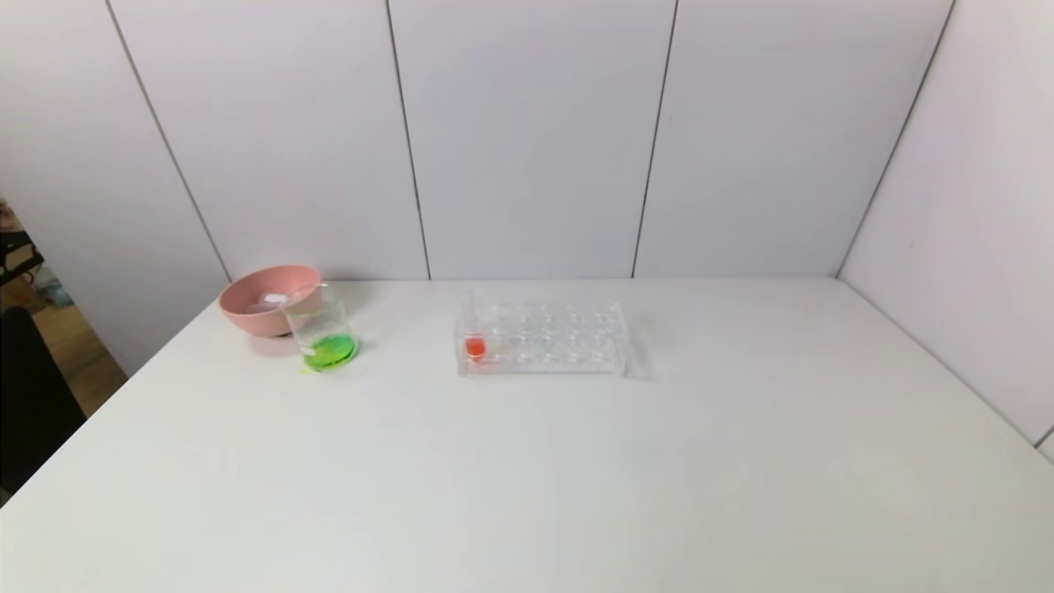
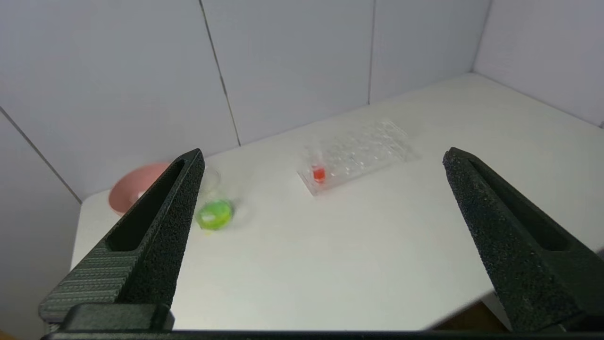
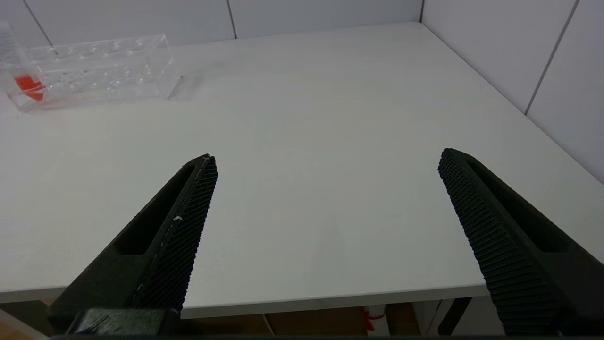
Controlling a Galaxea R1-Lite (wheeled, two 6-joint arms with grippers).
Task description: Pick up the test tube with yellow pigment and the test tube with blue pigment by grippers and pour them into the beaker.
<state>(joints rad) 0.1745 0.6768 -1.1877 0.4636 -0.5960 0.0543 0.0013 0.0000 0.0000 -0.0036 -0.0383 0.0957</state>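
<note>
The clear beaker stands at the back left of the table with green liquid in its bottom; it also shows in the left wrist view. No tube with yellow or blue liquid is in view. A clear tube rack at the table's middle back holds one tube with red-orange liquid. Neither arm shows in the head view. My left gripper is open and empty, held back above the table's front left. My right gripper is open and empty above the table's front edge.
A pink round bowl sits just behind the beaker, with something pale inside it. The rack shows in the left wrist view and in the right wrist view. White walls close the table at the back and right.
</note>
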